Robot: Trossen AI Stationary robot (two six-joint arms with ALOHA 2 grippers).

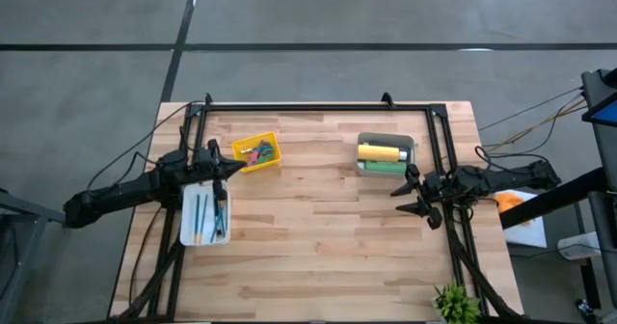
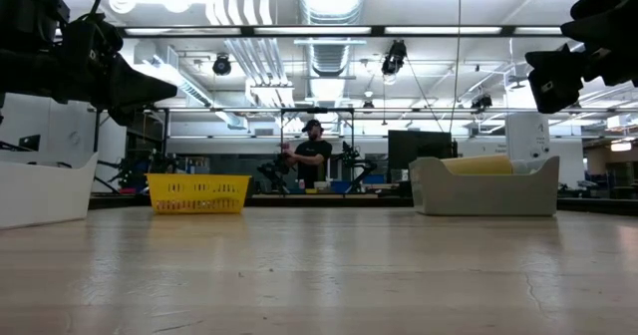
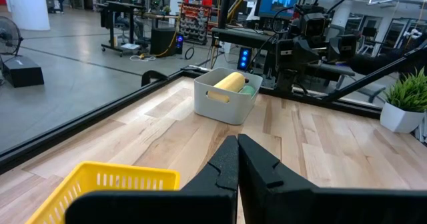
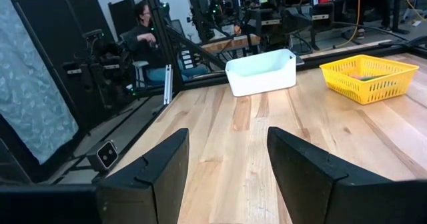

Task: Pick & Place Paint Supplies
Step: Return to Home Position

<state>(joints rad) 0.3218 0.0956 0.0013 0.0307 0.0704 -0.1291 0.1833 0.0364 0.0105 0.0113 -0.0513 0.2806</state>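
Observation:
A grey bin [image 1: 386,155] at the far right holds a yellow paint bottle [image 1: 380,151] and a green one [image 1: 385,167], both lying on their sides. Thin teal and orange brushes [image 1: 206,215] lie in a white tray [image 1: 205,235] at the left. A yellow basket [image 1: 256,151] beside it holds small coloured supplies. My left gripper [image 1: 238,169] hovers shut above the tray's far end, pointing level toward the bin [image 3: 227,94]. My right gripper [image 1: 403,194] hovers open near the bin, pointing toward the tray [image 4: 261,72], with nothing between its fingers.
A black frame [image 1: 318,106] runs along the table's far edge and down both sides. A small green plant [image 1: 456,303] stands at the near right corner. Bare wood lies between the tray and the bin. A person [image 2: 312,156] stands in the room far behind the table.

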